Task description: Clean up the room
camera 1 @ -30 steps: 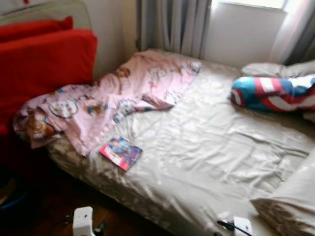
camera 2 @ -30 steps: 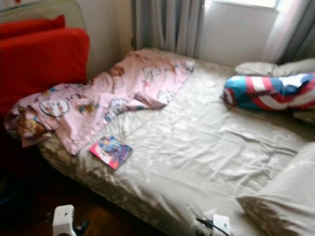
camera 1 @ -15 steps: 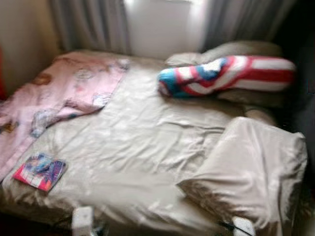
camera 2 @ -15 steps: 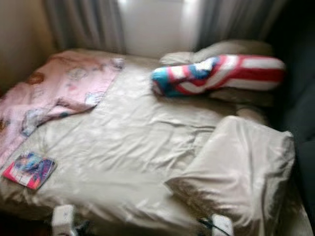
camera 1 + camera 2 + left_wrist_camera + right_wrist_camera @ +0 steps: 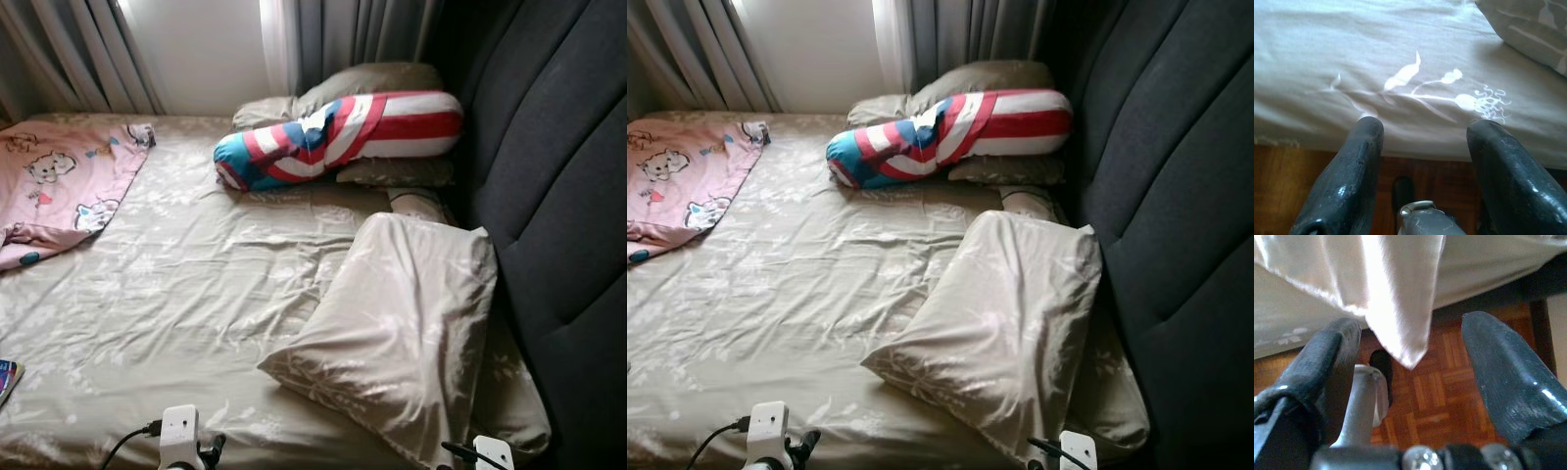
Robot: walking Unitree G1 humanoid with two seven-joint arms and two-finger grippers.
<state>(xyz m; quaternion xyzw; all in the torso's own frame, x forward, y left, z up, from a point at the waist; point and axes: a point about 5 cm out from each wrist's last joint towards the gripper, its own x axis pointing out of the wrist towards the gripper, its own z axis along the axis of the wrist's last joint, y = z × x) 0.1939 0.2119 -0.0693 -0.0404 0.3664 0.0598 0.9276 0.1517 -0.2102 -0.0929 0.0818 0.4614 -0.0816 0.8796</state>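
The bed lay ahead under a beige sheet printed with pale flowers and creased across its middle. A large beige pillow sat tilted at about 4 o'clock, its low corner pointing toward the near edge and its far side against the dark padded headboard, which ran up the whole 3 o'clock side. At 12 o'clock a bolster in red, white and blue stripes lay across the bed, resting on two more beige pillows by the grey curtains. A pink blanket with cartoon animals was spread at 10 o'clock, well apart from the bolster, its edge rumpled. At 8 o'clock the corner of a colourful book showed on the sheet at the picture's edge. The left tool hung low at 6 o'clock beside the near edge of the mattress, its two black fingers spread wide with nothing between them; the floral print of the sheet was just past them and parquet floor below. The right tool hung at 5 o'clock, fingers wide as well and gripping nothing, with a drooping corner of shiny beige cloth hanging into the gap over the parquet.
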